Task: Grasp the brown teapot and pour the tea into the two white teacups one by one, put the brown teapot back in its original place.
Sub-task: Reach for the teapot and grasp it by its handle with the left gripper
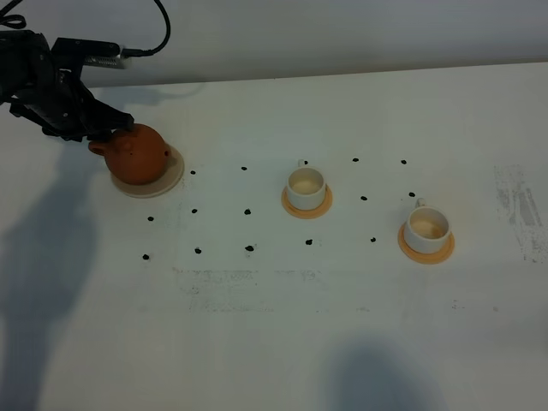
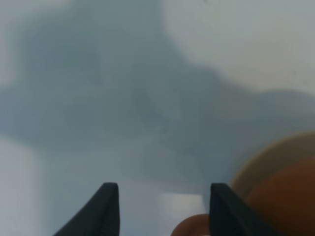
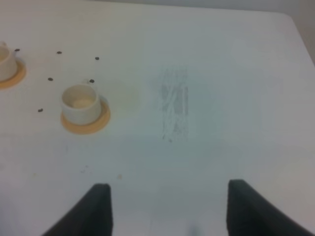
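The brown teapot (image 1: 137,154) stands on its cream-beige coaster (image 1: 175,174) at the left of the table. My left gripper (image 1: 116,128) is at the teapot's back-left, by the loop handle (image 1: 98,147). In the left wrist view the left gripper (image 2: 162,209) is open; the blurred teapot (image 2: 285,196) lies beside one finger, and a brown bit of it (image 2: 189,227) shows between the fingers. The two white teacups (image 1: 306,183) (image 1: 425,224) sit on orange-tan coasters, middle and right. My right gripper (image 3: 167,211) is open and empty, with one cup (image 3: 79,102) ahead and the other cup (image 3: 4,61) at the frame's edge.
Small black dots (image 1: 247,211) mark the white table (image 1: 274,325) between the teapot and the cups. A scuffed grey patch (image 1: 518,205) lies near the right edge. The left arm's cable (image 1: 158,34) runs off at the back.
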